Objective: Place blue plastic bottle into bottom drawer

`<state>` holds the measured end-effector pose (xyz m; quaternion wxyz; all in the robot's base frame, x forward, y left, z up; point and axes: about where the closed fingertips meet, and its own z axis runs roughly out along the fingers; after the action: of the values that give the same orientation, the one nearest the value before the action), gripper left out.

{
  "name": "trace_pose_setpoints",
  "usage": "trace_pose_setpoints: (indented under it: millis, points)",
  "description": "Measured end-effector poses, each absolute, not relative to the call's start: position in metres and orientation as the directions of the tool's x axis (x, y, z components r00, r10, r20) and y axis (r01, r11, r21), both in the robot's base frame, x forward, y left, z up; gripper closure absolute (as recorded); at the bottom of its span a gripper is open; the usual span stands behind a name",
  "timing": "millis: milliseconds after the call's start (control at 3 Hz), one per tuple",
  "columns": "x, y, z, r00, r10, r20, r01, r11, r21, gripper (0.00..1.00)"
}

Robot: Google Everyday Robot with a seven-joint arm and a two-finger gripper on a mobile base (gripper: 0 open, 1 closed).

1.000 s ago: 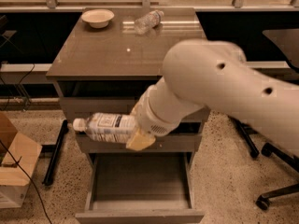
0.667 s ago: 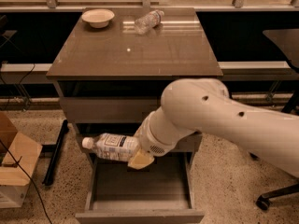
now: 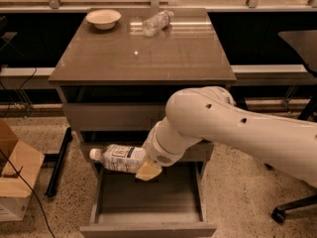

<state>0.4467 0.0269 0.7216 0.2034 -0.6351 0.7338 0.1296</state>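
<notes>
The blue plastic bottle (image 3: 119, 157), clear with a white-and-blue label and white cap, lies on its side in the air, cap pointing left. My gripper (image 3: 147, 166) is shut on its right end; one tan finger pad (image 3: 147, 171) shows under it. The bottle hangs just above the left rear part of the open bottom drawer (image 3: 148, 224), whose grey inside is bare. My white arm comes in from the right and leaves the drawer's right rear corner in view.
The grey-brown cabinet top (image 3: 143, 53) holds a white bowl (image 3: 103, 18) at the back left and a smaller clear bottle (image 3: 157, 22) lying at the back middle. A cardboard box (image 3: 15, 177) stands on the floor at left. A chair base (image 3: 292, 209) is at right.
My arm has come down with the bottle. The bottle has dropped from the level of the middle drawer front to just above the open bottom drawer.
</notes>
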Motion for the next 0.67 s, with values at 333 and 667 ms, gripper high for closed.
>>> trace_pose_setpoints:
  millis: [333,667]
  points:
    - [0.452,0.022,0.677,-0.177,-0.889,-0.422,-0.979,0.205,-0.021,1.00]
    - [0.452,0.006,0.623,-0.232,-0.898,-0.374,-0.969,0.245,0.013,1.00]
